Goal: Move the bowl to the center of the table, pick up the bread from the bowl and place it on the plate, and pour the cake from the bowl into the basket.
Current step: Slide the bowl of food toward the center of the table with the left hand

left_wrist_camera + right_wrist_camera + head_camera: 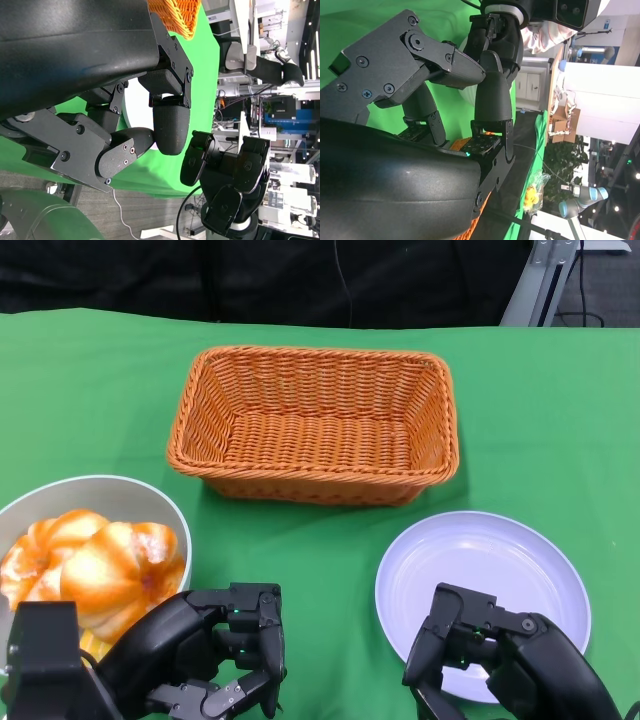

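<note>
The bowl (150,502) sits at the table's (90,390) left edge, just beside the left hand (215,655), with the bread (105,570) piled in it. It looks rigid and smooth-walled, likely slippery, so the near rim seems the best hold. The bread appears soft and light and should be taken gently around its sides. Both hands hold nothing, fingers curled closed; the right hand (480,650) hovers over the plate's (500,560) near edge. The basket (315,425) stands behind.
</note>
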Available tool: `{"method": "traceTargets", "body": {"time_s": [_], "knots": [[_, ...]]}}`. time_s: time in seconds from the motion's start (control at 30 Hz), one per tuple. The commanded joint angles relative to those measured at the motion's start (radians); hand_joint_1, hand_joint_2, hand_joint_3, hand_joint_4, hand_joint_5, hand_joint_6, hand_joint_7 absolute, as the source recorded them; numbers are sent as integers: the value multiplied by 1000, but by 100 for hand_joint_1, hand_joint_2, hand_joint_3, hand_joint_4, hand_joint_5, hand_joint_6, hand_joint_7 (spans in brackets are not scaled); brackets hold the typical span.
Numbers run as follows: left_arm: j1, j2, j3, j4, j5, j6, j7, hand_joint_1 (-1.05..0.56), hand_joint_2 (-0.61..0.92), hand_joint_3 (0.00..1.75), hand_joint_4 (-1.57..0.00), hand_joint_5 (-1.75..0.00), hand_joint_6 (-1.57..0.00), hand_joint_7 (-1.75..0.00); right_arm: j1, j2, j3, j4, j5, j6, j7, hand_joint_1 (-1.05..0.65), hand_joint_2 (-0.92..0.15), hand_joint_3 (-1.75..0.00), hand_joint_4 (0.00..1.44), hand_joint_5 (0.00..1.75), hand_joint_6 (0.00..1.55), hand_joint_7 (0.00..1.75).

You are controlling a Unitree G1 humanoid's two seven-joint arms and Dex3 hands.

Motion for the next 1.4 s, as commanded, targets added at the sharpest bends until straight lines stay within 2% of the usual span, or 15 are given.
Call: {"method": "traceTargets", "body": {"time_s": [0.03,0.53,0.7,0.83,0.9,1.0,1.03,1.07,1.13,1.17,1.23,1.3,1.4], "knots": [[-14,8,5,13,9,-16,-7,-12,65,97,-68,-175,-67,-148,-4,-6,-11,0,10,3,0,-28,-50,-108,69,174,64,147],[-11,11,6,15,8,-29,-6,-12,66,95,-67,-175,-67,-146,-9,-4,-10,9,8,-8,2,-29,-48,-110,69,173,64,149],[-19,6,14,36,23,-79,1,-12,66,94,-66,-175,-67,-145,-21,0,-9,21,2,-5,-2,-29,-49,-108,69,174,64,149],[-45,-9,36,72,31,-170,13,-13,67,92,-66,-174,-67,-143,-30,7,-5,28,0,0,-7,-29,-49,-108,68,174,64,149],[-61,-12,51,77,42,-190,36,-13,69,89,-67,-170,-69,-138,-38,12,-4,38,-2,-9,-8,-28,-49,-108,68,174,64,149],[-79,-17,80,68,37,-203,77,-14,70,78,-69,-149,-74,-108,-48,18,-4,50,-8,-19,-12,-28,-49,-109,69,173,64,148],[-83,-18,86,67,37,-206,85,-17,74,65,-69,-139,-77,-92,-50,19,-5,53,-9,-21,-13,-28,-49,-109,69,173,64,148],[-91,-15,101,63,45,-213,109,-18,77,59,-69,-136,-78,-86,-52,20,-5,57,-10,-24,-13,-29,-49,-109,69,173,65,148],[-107,-12,125,60,66,-234,155,-30,88,27,-66,-102,-79,-49,-57,22,-5,65,-10,-30,-11,-29,-49,-108,69,172,64,148],[-117,-9,139,62,78,-248,180,-32,90,22,-66,-95,-80,-41,-58,22,-5,66,-11,-29,-11,-30,-49,-108,69,172,64,148],[-142,0,167,83,99,-282,217,-34,92,19,-70,-59,-80,-16,-56,21,-5,64,-8,-24,-10,-30,-49,-108,69,172,64,148],[-167,7,197,113,125,-317,262,-37,92,19,-71,-38,-78,-6,-53,22,-5,62,-4,-22,-10,-30,-49,-108,69,172,64,148],[-208,19,244,152,140,-340,325,-42,92,16,-70,-22,-74,-1,-48,18,-5,55,-8,-21,-11,-30,-49,-108,69,172,64,148]]}}
